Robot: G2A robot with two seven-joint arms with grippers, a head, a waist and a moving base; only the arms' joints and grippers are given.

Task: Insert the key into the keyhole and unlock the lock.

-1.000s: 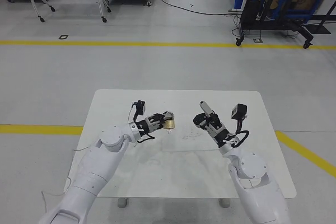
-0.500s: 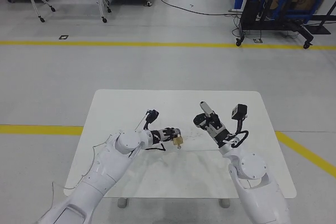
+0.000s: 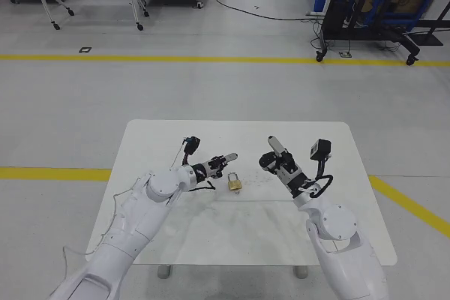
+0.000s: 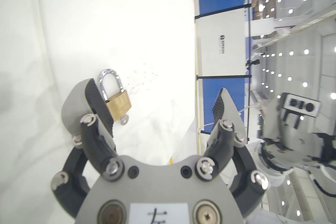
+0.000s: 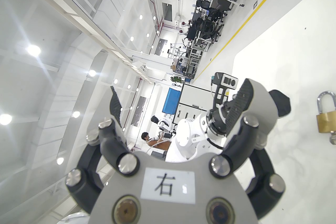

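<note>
A brass padlock point(image 3: 234, 181) with a silver shackle lies flat on the white table point(image 3: 210, 232), near its middle. A small silver key point(image 4: 125, 119) sticks out of the keyhole at the lock's bottom end. My left gripper point(image 3: 223, 160) hovers open just beside and above the lock. In the left wrist view the padlock point(image 4: 118, 103) sits close to one finger point(image 4: 98, 104) and outside the open left gripper point(image 4: 157, 93). My right gripper point(image 3: 274, 146) is raised over the table's right half, open and empty. The right wrist view shows the padlock point(image 5: 325, 120) off to one side of my right gripper point(image 5: 181, 89).
Faint scuff marks point(image 3: 247, 184) dot the tabletop around the lock. Yellow floor lines point(image 3: 210, 58) run beyond the table. A dark equipment cart point(image 3: 375, 30) stands far back right.
The left gripper carried the padlock down onto the table, let go of it, opened and drew back upward. The right arm has not moved.
</note>
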